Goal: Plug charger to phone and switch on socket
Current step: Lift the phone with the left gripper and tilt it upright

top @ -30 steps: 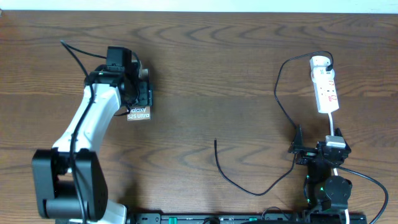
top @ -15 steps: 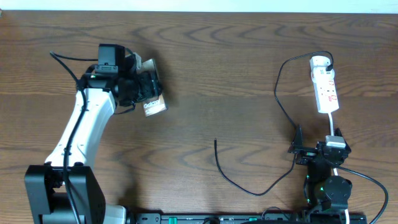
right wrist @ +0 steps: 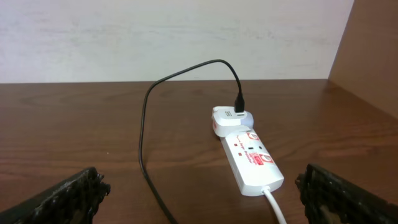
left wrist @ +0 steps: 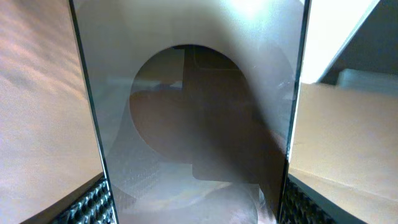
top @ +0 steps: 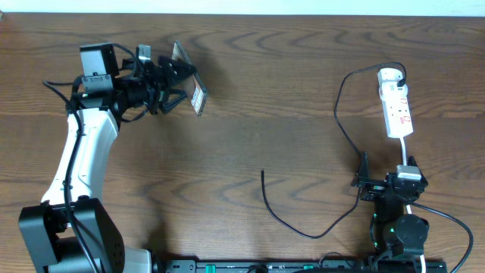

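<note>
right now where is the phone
Overhead view, upper left: the phone sits clamped in the left claw, tilted, well away from the socket at right.

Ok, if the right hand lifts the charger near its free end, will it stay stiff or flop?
Probably floppy: the charger lies in loose curves on the table. Likely light, being so thin. Its far end is plugged in at the socket, so a hard pull may drag it.

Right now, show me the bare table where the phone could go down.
Widest free patch: the middle of the table, between the phone in the left gripper and the charger loop. Also bare: the wood left of the charger's free end. Crowded: the right side, with charger, socket and right gripper.
</note>
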Motion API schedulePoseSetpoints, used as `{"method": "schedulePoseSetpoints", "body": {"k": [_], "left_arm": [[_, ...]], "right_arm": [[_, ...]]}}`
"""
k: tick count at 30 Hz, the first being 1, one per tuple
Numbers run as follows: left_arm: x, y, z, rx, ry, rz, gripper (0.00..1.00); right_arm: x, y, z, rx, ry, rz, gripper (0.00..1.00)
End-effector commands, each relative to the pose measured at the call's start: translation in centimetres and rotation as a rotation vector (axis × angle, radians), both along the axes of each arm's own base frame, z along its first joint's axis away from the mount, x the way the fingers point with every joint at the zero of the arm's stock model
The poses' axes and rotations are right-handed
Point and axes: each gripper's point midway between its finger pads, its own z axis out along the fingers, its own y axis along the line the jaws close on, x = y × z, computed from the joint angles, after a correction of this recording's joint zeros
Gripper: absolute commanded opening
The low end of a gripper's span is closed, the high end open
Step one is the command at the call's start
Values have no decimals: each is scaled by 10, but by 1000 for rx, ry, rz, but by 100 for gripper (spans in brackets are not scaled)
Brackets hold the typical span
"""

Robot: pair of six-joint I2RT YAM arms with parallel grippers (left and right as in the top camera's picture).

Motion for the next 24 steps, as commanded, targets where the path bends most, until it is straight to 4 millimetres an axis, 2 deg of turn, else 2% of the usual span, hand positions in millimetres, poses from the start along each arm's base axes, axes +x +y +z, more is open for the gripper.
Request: {"method": "schedulePoseSetpoints", "body": {"k": [1,9,19,24], "left_arm": [[-9,-10,38,-239,222,33,7],[-9,-10,39,-408,558,161,7],[-10,-11,39,-487,720,221,7],[-10,-11,39,-500,746,231,7]], "right_arm": [[0,3,-1,-15,4,11,99],[0,3,-1,-15,4,11,99],[0,3,-1,-15,4,11,99],[0,3,-1,-15,4,11,99]]}}
